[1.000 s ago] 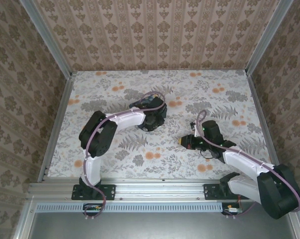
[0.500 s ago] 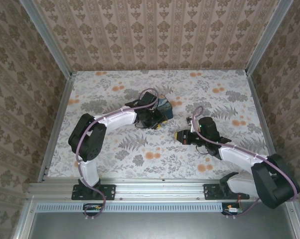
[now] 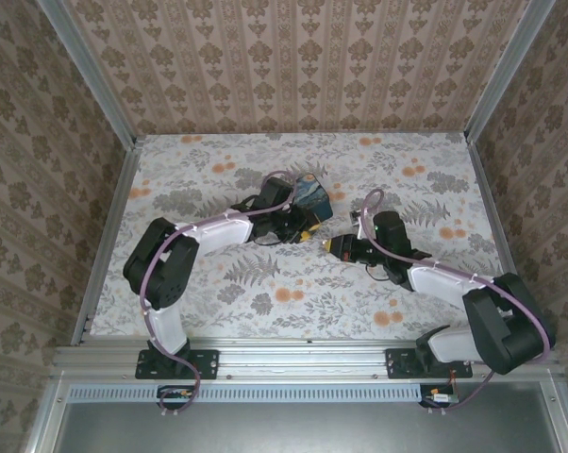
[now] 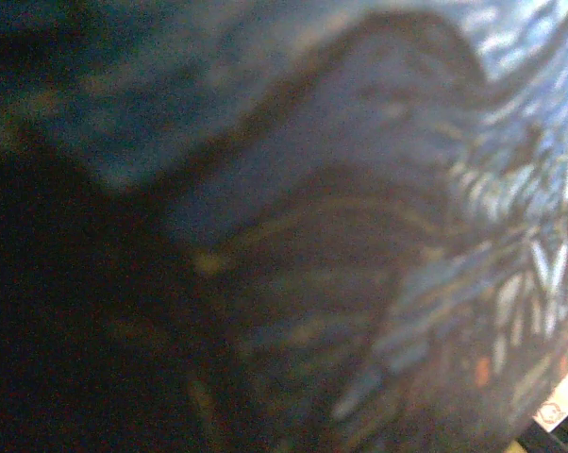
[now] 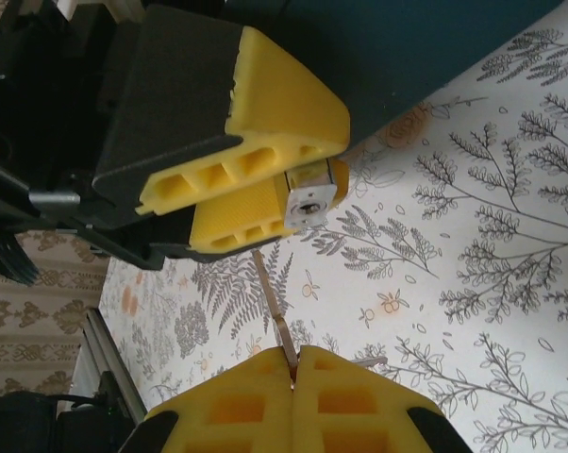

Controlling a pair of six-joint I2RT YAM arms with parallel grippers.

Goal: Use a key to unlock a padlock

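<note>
In the right wrist view, my left gripper [image 5: 295, 179] is shut on the padlock [image 5: 310, 200], a small metal body whose keyhole face shows between the yellow fingers [image 5: 265, 113]. Its shackle is hidden. My right gripper [image 5: 293, 366] is shut on the key [image 5: 276, 307], a thin metal blade. The blade points up at the left gripper's lower finger, just left of the keyhole and outside it. From above, the left gripper [image 3: 306, 233] and right gripper [image 3: 333, 247] nearly meet at mid-table.
The dark blue swirl-painted box [image 3: 312, 193] lies just behind the left gripper, and its blurred surface [image 4: 378, 189] is close to the left wrist camera. Floral tabletop [image 3: 265, 283] lies all round. Patterned walls close the back and sides.
The left arm drew back a little to the left, uncovering the blue box. The right gripper moved left and up, closing the gap to the left gripper.
</note>
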